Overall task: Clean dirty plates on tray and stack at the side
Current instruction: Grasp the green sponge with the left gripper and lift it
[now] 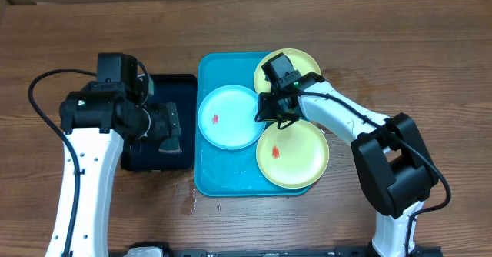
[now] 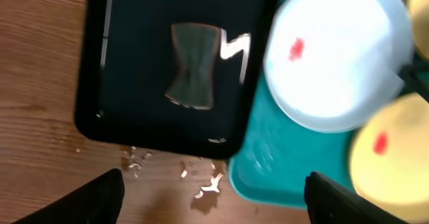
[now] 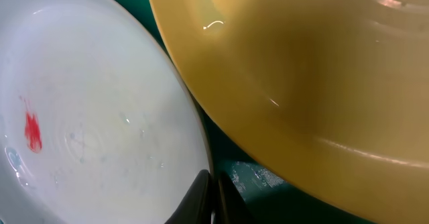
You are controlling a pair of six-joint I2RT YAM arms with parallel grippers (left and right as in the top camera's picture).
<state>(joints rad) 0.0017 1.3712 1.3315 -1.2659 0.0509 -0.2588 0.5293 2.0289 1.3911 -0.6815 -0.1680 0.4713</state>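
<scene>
Fingertips first: the right gripper [image 3: 213, 198] has its 2 fingers pressed together, tips down at the rim of the blue plate [image 3: 100, 117]. I cannot tell whether any of that thin lip is caught between them. From the wrist camera the plate spreads to the left of the tips. 1 of the yellow plates [image 3: 301, 83] fills the space ahead and to the right, and a narrow wet strip of the turquoise tray [image 3: 255, 177] shows between the 2 rims. Being round, the blue plate offers no long axis; only its rim matters, and that curves away ahead of the tips. It is smooth, glossy plastic, shallow and wet, with 1 red smear far to the left. All 3 plates lie on the tray, so nothing is stacked yet.

Farther off, the left gripper [image 2: 214, 204] hangs spread wide. Water drops [image 2: 204, 177] speckle the wooden table [image 2: 40, 83] just ahead of its fingers, then comes the black tray [image 2: 134, 23]. The sponge [image 2: 193, 64], a soft waisted pad, lies in it straight ahead, long axis pointing away from the fingers. I judge the right arm nearer the plates and the left nearer the sponge.
</scene>
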